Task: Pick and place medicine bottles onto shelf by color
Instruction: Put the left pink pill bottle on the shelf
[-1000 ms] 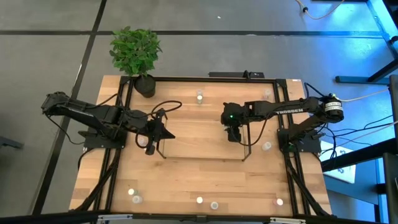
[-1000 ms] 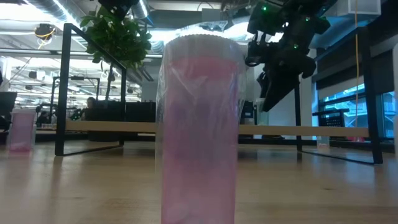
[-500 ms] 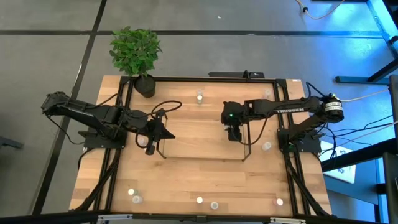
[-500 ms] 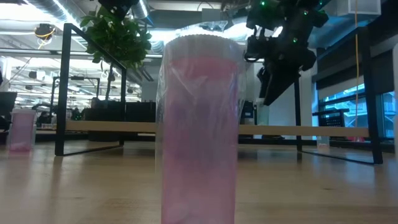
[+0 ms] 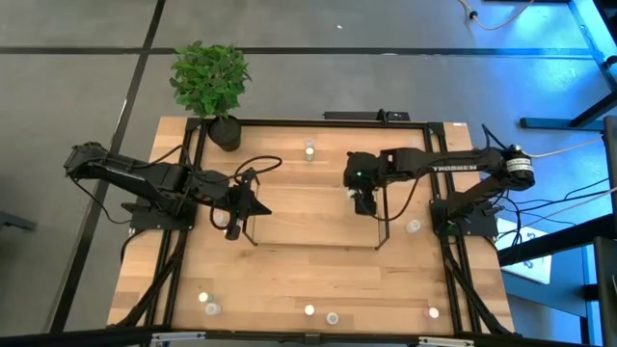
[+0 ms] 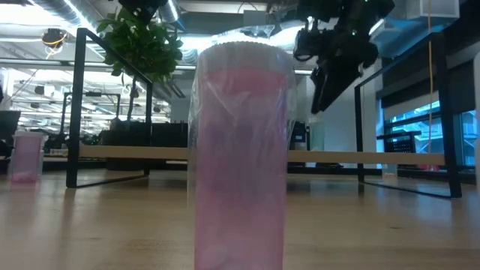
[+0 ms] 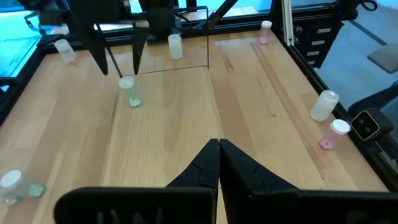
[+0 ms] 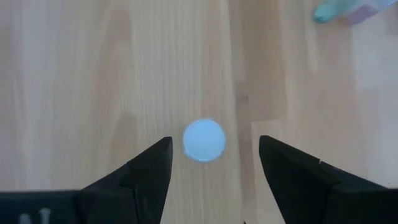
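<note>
- The right gripper [image 5: 363, 204] hangs above the middle of the table, just inside the right part of the shelf [image 5: 313, 244]. Its fingers [image 8: 146, 171] are spread wide, straddling a white bottle cap [image 8: 204, 140] seen straight from above, nothing gripped.
- Around that cap there's bare wood on every side, so plenty of room there. Two upright bottles show at the edge of the right wrist view, well apart.
- The left gripper [image 5: 262, 209] sits out over the left half of the table with its fingers [image 7: 200, 168] pressed together, empty.
- From the left wrist view, a green bottle [image 7: 129, 91] stands upright on open wood right by the right gripper's fingers, and two more bottles, a clear one [image 7: 324, 104] and a pink one [image 7: 333, 133], sit close to the table's side edge next to the black frame.
- The front edge has a scattered row of bottles; one pink bottle [image 6: 240, 154] stands right in front of the low camera and blocks most of that view.
- A potted plant [image 5: 212, 85] fills the far left corner.
</note>
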### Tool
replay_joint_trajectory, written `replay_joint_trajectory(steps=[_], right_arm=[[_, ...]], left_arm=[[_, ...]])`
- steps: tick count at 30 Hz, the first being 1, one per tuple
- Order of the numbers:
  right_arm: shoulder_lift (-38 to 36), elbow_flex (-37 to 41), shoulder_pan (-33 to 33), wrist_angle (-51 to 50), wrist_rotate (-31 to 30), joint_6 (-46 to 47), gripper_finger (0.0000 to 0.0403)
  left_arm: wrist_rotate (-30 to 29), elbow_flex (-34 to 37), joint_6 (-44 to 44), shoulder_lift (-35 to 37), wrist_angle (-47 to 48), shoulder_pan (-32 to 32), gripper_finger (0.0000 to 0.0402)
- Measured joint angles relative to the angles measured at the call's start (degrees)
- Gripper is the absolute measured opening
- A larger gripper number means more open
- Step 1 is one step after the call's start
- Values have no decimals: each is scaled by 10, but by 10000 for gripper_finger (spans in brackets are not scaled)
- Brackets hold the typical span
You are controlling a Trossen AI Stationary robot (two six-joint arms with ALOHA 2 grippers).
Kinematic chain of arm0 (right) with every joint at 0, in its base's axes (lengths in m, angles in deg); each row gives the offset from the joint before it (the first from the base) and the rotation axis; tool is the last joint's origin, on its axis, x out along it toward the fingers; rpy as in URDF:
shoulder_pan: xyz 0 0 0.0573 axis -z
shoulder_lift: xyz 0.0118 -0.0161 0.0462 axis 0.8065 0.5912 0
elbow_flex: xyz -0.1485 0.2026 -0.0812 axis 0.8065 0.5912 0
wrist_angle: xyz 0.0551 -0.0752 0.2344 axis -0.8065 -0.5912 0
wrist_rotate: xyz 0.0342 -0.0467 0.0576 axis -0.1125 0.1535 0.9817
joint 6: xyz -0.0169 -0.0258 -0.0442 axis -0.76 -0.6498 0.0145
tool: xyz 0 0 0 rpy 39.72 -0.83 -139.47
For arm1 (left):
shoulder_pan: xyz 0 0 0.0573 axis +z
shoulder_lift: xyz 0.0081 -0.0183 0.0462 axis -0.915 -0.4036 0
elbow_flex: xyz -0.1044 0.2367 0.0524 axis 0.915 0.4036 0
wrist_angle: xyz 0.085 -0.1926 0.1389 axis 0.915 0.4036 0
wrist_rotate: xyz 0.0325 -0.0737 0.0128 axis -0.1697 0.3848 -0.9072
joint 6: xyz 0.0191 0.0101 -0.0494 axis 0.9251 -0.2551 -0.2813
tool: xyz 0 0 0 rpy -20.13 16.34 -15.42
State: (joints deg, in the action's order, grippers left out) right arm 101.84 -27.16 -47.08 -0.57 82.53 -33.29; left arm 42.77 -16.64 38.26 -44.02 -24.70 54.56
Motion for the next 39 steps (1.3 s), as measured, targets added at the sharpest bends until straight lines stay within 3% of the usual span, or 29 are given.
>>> replay_joint_trajectory(steps=[14, 23, 29, 39], right_arm=[[-123, -14, -19, -31, -5, 28, 242], [-129, -14, -72, -8, -9, 24, 242], [-129, -14, -100, 6, -62, 12, 242], [-129, -14, -119, 33, -63, 13, 242]], left_arm=[[0, 0, 0, 0, 0, 0, 0], [0, 0, 0, 0, 0, 0, 0], [0, 0, 0, 0, 0, 0, 0], [0, 0, 0, 0, 0, 0, 0]])
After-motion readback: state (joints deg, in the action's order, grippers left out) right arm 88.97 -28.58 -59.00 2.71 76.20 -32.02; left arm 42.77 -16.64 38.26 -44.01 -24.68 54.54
